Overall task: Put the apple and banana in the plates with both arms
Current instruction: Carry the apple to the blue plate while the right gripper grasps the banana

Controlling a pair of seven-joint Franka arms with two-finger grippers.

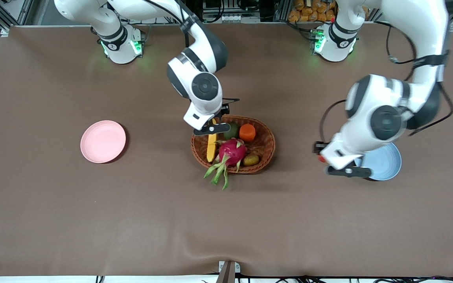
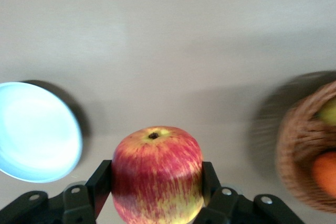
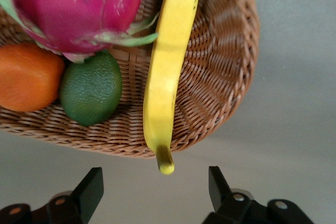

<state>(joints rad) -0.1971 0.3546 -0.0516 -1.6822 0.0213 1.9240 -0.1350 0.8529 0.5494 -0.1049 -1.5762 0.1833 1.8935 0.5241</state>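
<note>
Your left gripper [image 2: 156, 192] grasps the apple [image 2: 157, 174] beside the blue plate [image 1: 387, 165]; your right gripper [image 3: 156, 190] hangs released over the basket's [image 3: 220, 93] banana [image 3: 168, 72]

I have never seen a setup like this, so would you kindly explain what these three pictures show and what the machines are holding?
These are two white robot arms at a brown table, each ending in a two-finger claw. The large picture comes from a high camera facing the robots; the other two come from cameras on each arm's wrist.

On the table sit a pink plate, a blue plate and, between them, a wicker basket holding a banana, a dragon fruit, an orange fruit and a green fruit.

The left claw is shut on a red and yellow apple, up in the air beside the blue plate. The right claw is open over the basket's rim, by the banana's stem end, holding nothing.
</note>
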